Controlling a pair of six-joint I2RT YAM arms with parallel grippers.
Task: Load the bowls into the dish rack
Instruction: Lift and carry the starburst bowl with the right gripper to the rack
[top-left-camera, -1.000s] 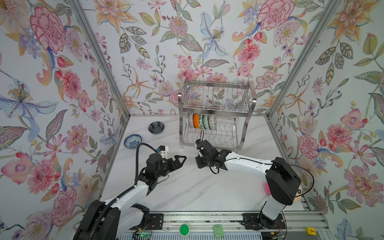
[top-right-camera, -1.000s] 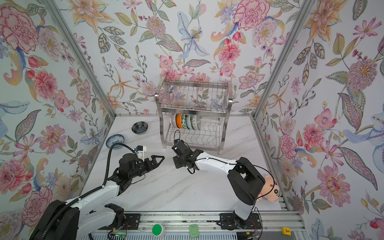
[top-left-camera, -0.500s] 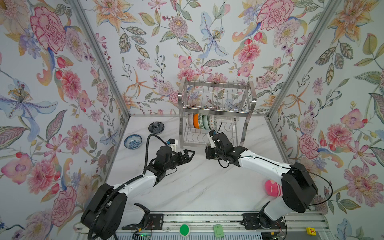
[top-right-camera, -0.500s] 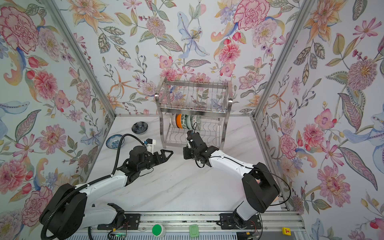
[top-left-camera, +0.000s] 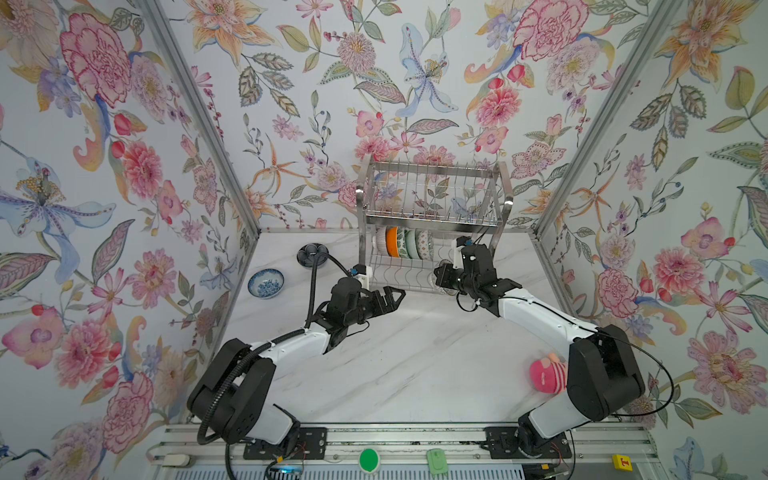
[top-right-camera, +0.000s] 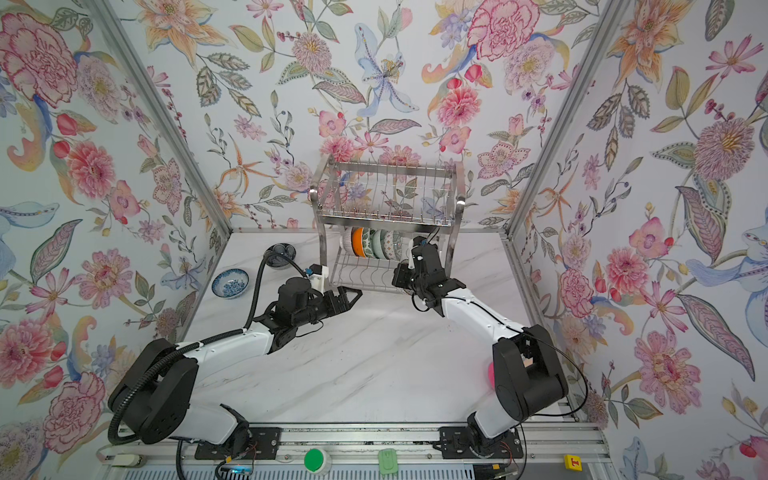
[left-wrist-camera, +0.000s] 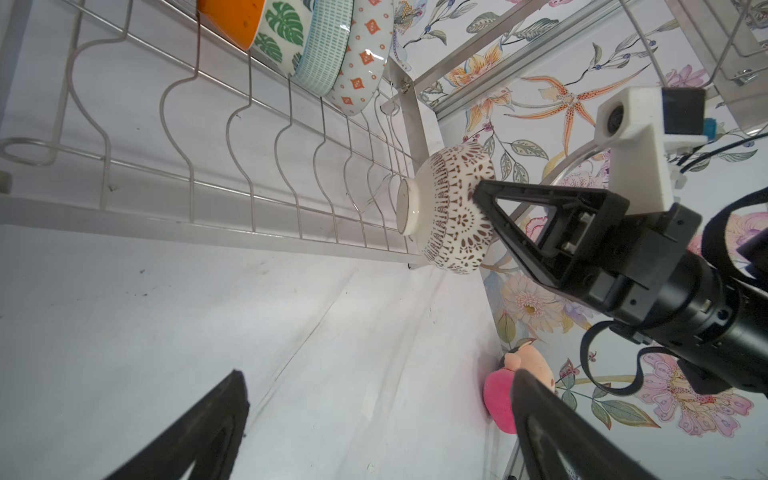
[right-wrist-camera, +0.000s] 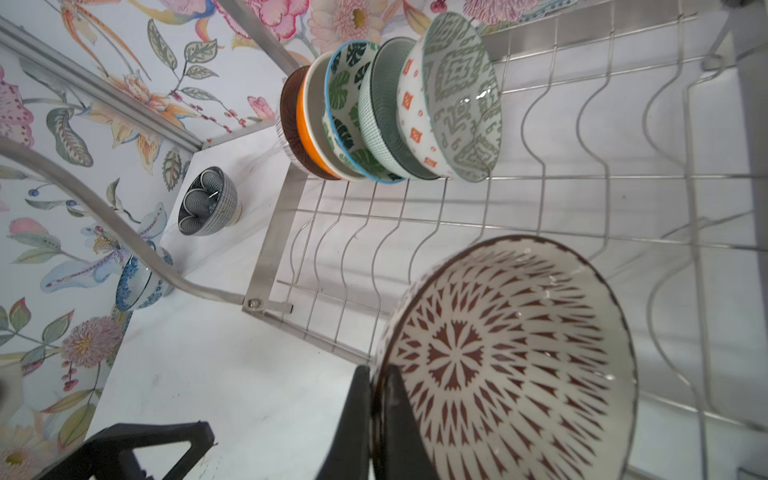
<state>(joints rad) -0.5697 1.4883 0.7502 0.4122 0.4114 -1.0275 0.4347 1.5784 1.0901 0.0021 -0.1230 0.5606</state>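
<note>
Moving right gripper (right-wrist-camera: 376, 395): clenched on lattice bowl (right-wrist-camera: 507, 361), brought up to dish rack (top-left-camera: 432, 219)
left gripper (top-left-camera: 395, 300): released, empty, advanced toward rack

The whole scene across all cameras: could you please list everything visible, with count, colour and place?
dish rack: one, shiny steel, at the table's back.
racked bowls: five, brown, orange, green-leaf, teal, orange-diamond; on edge on the lower tier.
patterned bowl: one, brown and white, held at the lower tier's front.
dark bowl: one, dark grey, on the table left of the rack.
floral bowl: one, blue and white, near the left wall.
plush toy: one, pink, beside the right arm's base.
table: one, white marble.
green button, green pad, yellow block: one each, on the front rail.
left gripper: one, black, open and empty, before the rack.
right gripper: one, black, shut on the patterned bowl's rim.
</note>
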